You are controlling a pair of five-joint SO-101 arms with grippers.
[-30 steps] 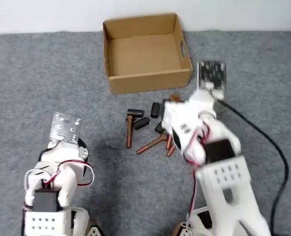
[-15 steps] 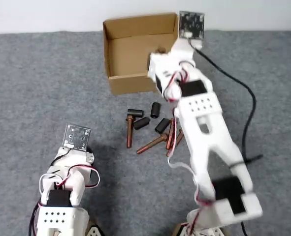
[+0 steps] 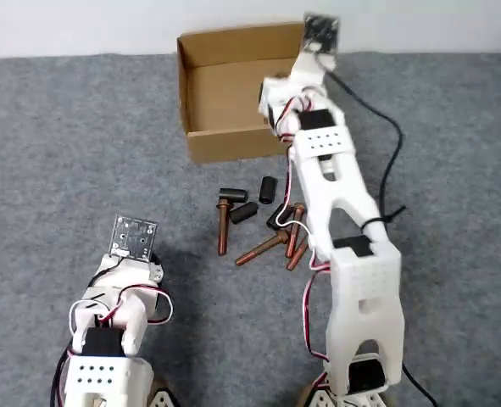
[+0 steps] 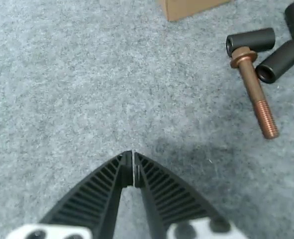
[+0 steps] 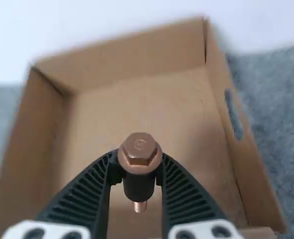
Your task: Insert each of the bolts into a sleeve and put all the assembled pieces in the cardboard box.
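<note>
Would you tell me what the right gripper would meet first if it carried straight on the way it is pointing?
Most likely the bare floor of the cardboard box. The right gripper, shut on a sleeved bolt, points down into it, though depth is unclear.

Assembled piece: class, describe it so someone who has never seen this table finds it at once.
Find the cardboard box at the far side of the grey carpet. The right tool hangs over it, shut on a copper bolt pushed through a black sleeve. Unlike the loose bolts and sleeves on the carpet, it is joined and held aloft.
</note>
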